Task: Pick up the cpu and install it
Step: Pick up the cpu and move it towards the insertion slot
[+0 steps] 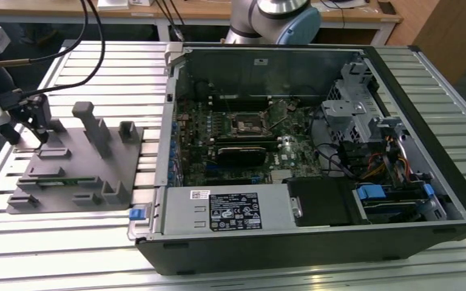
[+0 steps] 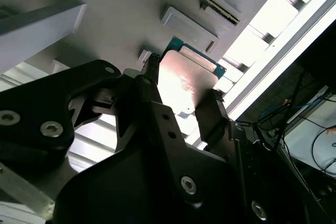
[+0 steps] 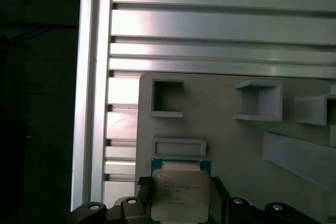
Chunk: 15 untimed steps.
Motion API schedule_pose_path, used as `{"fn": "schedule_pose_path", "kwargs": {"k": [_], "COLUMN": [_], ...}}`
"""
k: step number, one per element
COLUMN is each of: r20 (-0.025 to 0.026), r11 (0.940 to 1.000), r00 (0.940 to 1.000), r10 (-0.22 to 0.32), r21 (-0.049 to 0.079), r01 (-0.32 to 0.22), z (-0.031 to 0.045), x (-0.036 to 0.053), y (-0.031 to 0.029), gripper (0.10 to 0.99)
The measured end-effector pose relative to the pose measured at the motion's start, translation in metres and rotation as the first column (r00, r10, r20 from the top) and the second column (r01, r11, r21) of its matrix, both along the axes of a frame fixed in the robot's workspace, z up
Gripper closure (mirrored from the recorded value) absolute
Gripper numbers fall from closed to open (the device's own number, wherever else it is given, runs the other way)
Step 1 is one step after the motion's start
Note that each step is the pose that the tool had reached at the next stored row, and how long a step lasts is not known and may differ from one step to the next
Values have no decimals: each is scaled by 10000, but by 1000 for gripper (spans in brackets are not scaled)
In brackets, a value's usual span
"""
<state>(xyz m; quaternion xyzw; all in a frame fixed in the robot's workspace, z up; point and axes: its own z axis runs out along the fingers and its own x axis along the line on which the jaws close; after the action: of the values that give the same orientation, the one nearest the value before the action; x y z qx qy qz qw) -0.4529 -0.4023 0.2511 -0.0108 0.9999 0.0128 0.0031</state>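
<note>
The cpu (image 2: 185, 82), silvery top up and green edge showing, sits between the two black fingers (image 2: 209, 115), which close on its opposite sides and pinch it in both wrist views (image 3: 180, 195). It is raised clear of the grey fixture. The fixture, with its shallow pockets and upright blocks, lies directly under the fingers. In the exterior view the gripper (image 1: 29, 130) points down over the fixture's far corner. The ribbed metal table (image 1: 95, 66) carries the fixture and, well apart from the fingers, an open computer case (image 1: 439, 151), its motherboard socket (image 1: 245, 123) inside.
</note>
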Motion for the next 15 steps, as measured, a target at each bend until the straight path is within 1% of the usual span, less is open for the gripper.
{"fn": "schedule_pose_path", "kwargs": {"k": [15], "r20": [0], "r11": [10000], "r00": [10000], "r10": [0], "r21": [0], "r01": [0], "z": [148], "x": [0], "y": [4], "gripper": [557]}}
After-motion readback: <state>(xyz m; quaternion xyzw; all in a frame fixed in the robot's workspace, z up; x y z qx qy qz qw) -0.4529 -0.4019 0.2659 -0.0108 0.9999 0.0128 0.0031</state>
